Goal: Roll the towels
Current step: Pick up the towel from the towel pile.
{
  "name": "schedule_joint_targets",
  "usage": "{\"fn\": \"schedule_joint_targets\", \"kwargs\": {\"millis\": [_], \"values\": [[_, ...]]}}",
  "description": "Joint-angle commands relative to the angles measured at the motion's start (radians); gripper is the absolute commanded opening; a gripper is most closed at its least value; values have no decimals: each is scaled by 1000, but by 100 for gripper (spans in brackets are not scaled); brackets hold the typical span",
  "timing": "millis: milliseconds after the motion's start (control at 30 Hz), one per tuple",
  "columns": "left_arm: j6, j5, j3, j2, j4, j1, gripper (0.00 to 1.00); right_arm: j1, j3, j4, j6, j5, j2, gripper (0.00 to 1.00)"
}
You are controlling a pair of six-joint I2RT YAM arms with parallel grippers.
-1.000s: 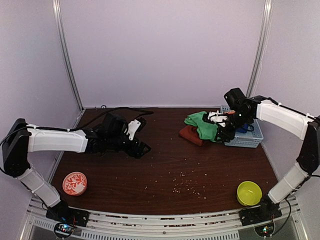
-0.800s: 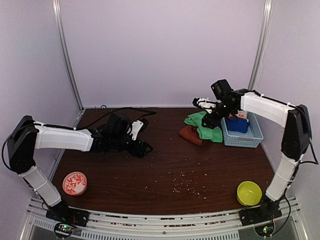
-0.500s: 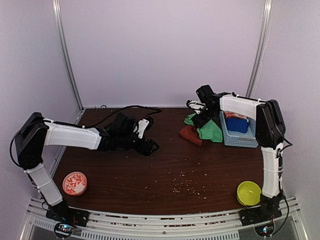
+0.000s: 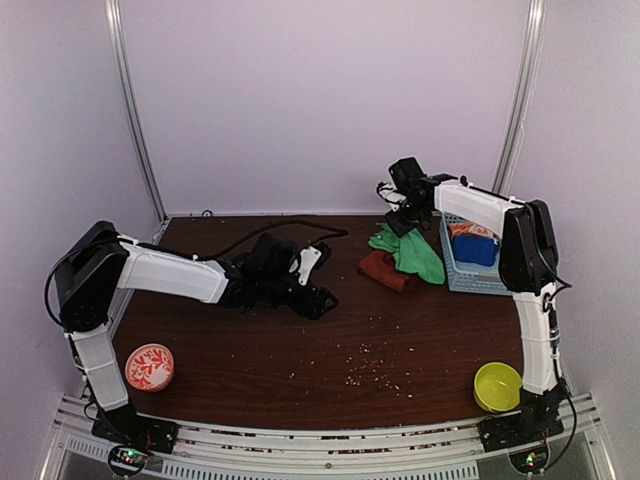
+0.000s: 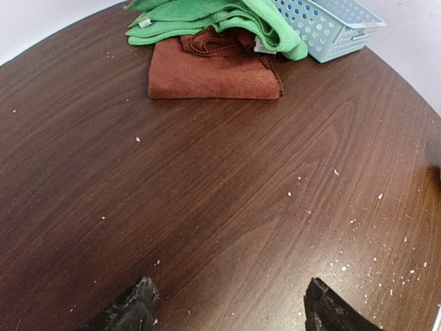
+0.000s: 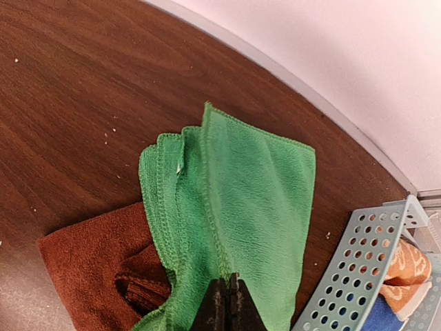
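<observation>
Leftward went the right gripper (image 6: pixel 226 281), fingers shut — perhaps nipping the green towel (image 6: pixel 241 193); left gripper (image 5: pixel 227 303) spread wide.

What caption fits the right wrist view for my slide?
Right tool, shut, over the green towel that lies across the rust-red towel, basket at right.

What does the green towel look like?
The green towel is bright green, soft and fuzzy, with stitched edges and a tiny white tag. It is folded in loose layers, not rolled, lying flat on the dark table. One side drapes over the rust-brown towel, and the pale blue basket sits right beside it.
</observation>
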Motion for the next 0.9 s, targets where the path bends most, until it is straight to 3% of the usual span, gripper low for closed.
{"fn": "schedule_joint_targets", "kwargs": {"millis": [0, 300, 633, 867], "values": [[-26, 15, 70, 68, 94, -12, 75, -17, 67, -6, 6, -42, -139, 0], [-221, -42, 261, 309, 252, -18, 70, -53, 66, 122, 45, -354, -400, 0], [-326, -13, 649, 604, 179, -26, 64, -73, 157, 196, 122, -567, -525, 0], [-394, 35, 919, 821, 151, -24, 63, -131, 229, 255, 250, -814, -540, 0]]}}
